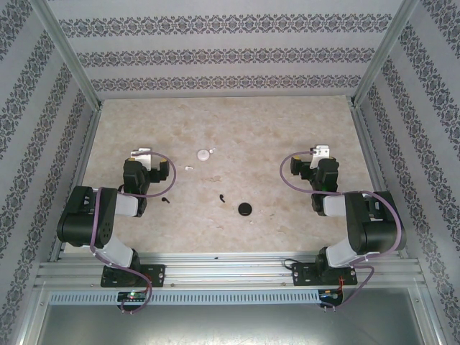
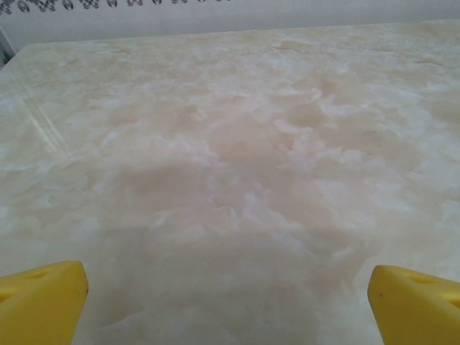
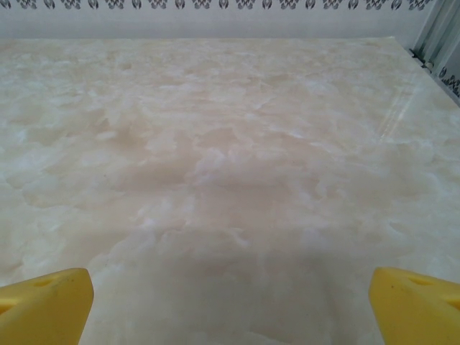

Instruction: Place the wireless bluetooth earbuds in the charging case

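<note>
My left gripper [image 1: 140, 154] is hovering over the left side of the beige marbled table [image 1: 287, 223], its yellow fingers [image 2: 39, 302] standing wide apart and holding nothing; a tiny black stemmed earbud [image 1: 165, 200] is lying just right of that arm; a tiny white earbud [image 1: 189, 168] is lying near a round white puck-like case [image 1: 205, 154]; a second black earbud [image 1: 221, 195] is lying near a round black puck-like case [image 1: 246, 208]; my right gripper [image 1: 321, 152] is hovering well apart from them all, its yellow fingertips [image 3: 43, 305] spread wide and gripping nothing.
</note>
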`<move>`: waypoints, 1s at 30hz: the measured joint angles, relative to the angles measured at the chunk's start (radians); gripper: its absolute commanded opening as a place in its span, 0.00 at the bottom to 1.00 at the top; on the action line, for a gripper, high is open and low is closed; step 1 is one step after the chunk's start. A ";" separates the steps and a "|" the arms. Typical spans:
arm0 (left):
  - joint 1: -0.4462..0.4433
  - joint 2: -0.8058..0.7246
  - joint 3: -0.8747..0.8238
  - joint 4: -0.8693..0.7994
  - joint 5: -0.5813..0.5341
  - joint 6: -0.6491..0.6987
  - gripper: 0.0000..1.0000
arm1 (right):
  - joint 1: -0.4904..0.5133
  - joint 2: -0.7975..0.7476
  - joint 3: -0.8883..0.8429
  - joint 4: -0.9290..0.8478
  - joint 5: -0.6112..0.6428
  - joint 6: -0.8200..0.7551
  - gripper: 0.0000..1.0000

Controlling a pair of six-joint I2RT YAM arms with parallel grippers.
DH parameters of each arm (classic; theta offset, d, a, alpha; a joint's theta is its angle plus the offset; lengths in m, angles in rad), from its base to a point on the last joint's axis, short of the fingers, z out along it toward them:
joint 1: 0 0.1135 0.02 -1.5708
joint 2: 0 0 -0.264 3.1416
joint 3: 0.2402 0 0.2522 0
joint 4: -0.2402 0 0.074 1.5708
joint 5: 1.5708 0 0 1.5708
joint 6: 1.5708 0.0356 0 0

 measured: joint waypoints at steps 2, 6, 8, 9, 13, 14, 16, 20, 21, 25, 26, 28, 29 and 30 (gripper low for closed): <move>0.000 -0.024 0.000 -0.023 -0.017 -0.006 1.00 | 0.006 -0.029 0.008 -0.042 -0.003 -0.004 0.98; 0.003 -0.153 0.034 -0.192 -0.053 -0.047 1.00 | 0.043 -0.145 0.064 -0.213 0.023 -0.003 0.98; 0.011 -0.205 0.097 -0.315 -0.061 -0.076 1.00 | 0.076 -0.212 0.124 -0.335 0.048 0.002 0.98; 0.016 -0.227 0.141 -0.388 -0.061 -0.091 1.00 | 0.097 -0.243 0.163 -0.409 0.058 0.006 0.97; 0.022 -0.280 0.304 -0.655 -0.051 -0.140 1.00 | 0.205 -0.312 0.320 -0.687 0.080 0.034 0.96; 0.022 -0.287 0.332 -0.705 -0.042 -0.147 1.00 | 0.239 -0.317 0.355 -0.755 0.079 0.039 0.96; 0.022 -0.301 0.392 -0.828 -0.002 -0.160 1.00 | 0.319 -0.317 0.416 -0.892 0.079 0.060 0.95; 0.021 -0.310 0.445 -0.997 0.164 -0.171 1.00 | 0.439 -0.267 0.504 -1.144 0.055 0.161 0.91; 0.020 -0.310 0.450 -1.041 0.203 -0.179 1.00 | 0.459 -0.250 0.513 -1.198 0.048 0.200 0.90; -0.034 -0.311 0.451 -1.193 0.246 -0.206 0.98 | 0.531 -0.225 0.508 -1.355 0.023 0.335 0.89; -0.054 -0.312 0.451 -1.219 0.247 -0.212 0.97 | 0.551 -0.225 0.507 -1.379 0.018 0.361 0.90; -0.108 -0.318 0.451 -1.275 0.246 -0.230 0.97 | 0.602 -0.217 0.510 -1.421 0.010 0.408 0.90; -0.128 -0.322 0.450 -1.290 0.245 -0.236 0.97 | 0.623 -0.206 0.517 -1.443 0.008 0.425 0.90; -0.152 -0.328 0.444 -1.298 0.240 -0.245 0.97 | 0.645 -0.184 0.529 -1.469 0.008 0.441 0.89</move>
